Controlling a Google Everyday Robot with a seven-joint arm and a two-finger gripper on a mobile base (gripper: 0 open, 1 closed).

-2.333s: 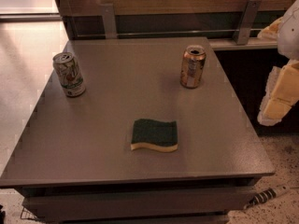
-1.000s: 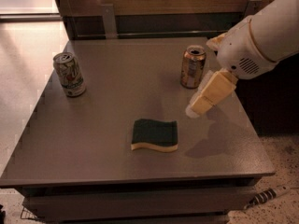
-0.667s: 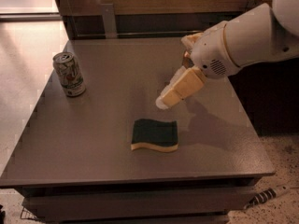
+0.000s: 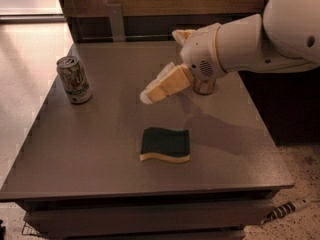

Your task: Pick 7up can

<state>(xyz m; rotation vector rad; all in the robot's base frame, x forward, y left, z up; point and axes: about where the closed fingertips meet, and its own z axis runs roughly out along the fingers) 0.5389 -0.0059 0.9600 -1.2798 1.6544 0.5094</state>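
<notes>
The arm (image 4: pixel 250 39), its claw (image 4: pixel 165 84) above the table (image 4: pixel 100 149), hides the copper can (image 4: pixel 204 88) except its base; the right edge crops the arm.

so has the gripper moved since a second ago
Yes, the gripper moved left across the table, from beside the copper can toward the 7up can.

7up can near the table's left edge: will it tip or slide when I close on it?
The small white-silver 7up can with green markings stands upright and is tall for its base, so a sideways nudge would probably tip it. Its smooth metal wall may slide easily on the grey table. The pincer hangs over mid-table, apart from the can.
</notes>
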